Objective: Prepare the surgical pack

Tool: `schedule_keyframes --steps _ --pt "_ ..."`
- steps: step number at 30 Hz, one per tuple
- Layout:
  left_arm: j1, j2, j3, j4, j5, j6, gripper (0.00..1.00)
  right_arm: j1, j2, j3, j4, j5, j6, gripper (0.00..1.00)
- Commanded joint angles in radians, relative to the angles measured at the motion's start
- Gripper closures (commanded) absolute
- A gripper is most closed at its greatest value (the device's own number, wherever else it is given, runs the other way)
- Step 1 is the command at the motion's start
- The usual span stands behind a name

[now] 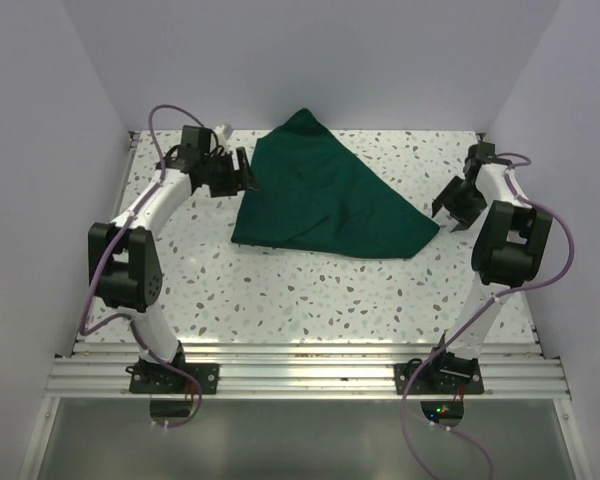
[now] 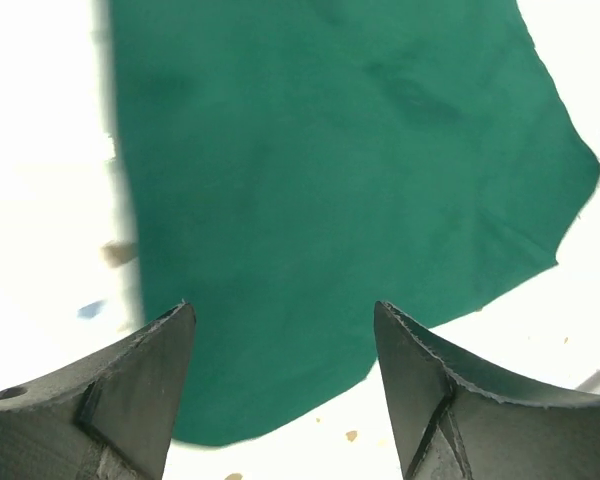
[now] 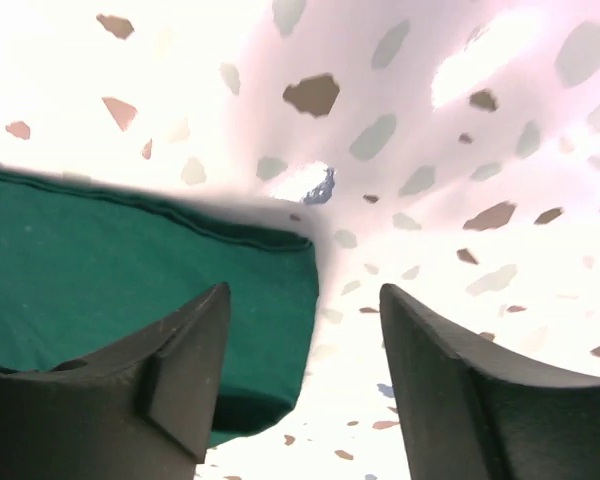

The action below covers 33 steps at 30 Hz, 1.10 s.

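Now my left gripper (image 1: pixel 246 175) sits with its jaws spread wide and nothing between them. It is at the left edge of the surgical pack (image 1: pixel 320 195), so close in the overhead view that I cannot tell whether it touches the cloth. The pack is a dark green drape lying flat on the speckled table (image 1: pixel 280 290), folded into a rough triangle. One point reaches toward the far wall, one corner lies near my left arm, and one long corner stretches out toward my right.

Through my left wrist camera the green fabric fills most of the view beyond my left fingers (image 2: pixel 140 400). Its rounded lower edge falls in the gap between them, with bare table showing below it. Neither finger pinches the cloth.

My right gripper (image 1: pixel 450 213) is also wide open and holds nothing. It sits just beside the pack's right-hand corner. In my right wrist camera that corner shows as a thick, layered fold lying on the table. One of my right fingers (image 3: pixel 180 380) stands in front of the fold, and the tip of the corner reaches into the open gap. The other finger stands over bare speckled surface, clear of the fabric.
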Motion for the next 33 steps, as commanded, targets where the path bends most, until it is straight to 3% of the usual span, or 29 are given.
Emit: schedule_keyframes --steps 1,8,16,18,19,24,25,28,33 --pt "0.026 -0.074 -0.087 -0.011 -0.019 0.074 0.25 0.009 0.004 0.047 0.041 0.024 -0.081 0.36" --pt "0.037 -0.105 -0.147 -0.023 -0.016 0.074 0.27 0.006 0.030 -0.007 0.079 -0.009 -0.088 0.40" --pt "0.061 -0.062 -0.104 -0.049 -0.053 0.083 0.28 0.007 0.076 -0.037 0.127 -0.061 -0.074 0.43" --pt "0.072 -0.049 -0.094 -0.052 -0.055 0.083 0.28 0.007 0.083 -0.034 0.137 -0.071 -0.072 0.49" --pt "0.086 -0.042 -0.090 -0.058 -0.056 0.083 0.28 0.007 0.084 -0.036 0.140 -0.075 -0.071 0.58" --pt "0.141 -0.006 -0.089 -0.060 -0.048 0.063 0.29 0.009 0.052 -0.045 0.150 -0.107 -0.072 0.78" --pt "0.150 -0.002 -0.092 -0.054 -0.045 0.049 0.30 0.009 0.043 -0.042 0.147 -0.111 -0.072 0.87" --pt "0.178 0.016 -0.110 -0.031 -0.056 0.009 0.30 0.024 -0.008 0.009 0.112 -0.123 -0.069 1.00" --pt "0.209 0.111 -0.104 0.020 -0.012 -0.040 0.35 0.144 -0.078 0.209 0.076 -0.117 -0.129 1.00"
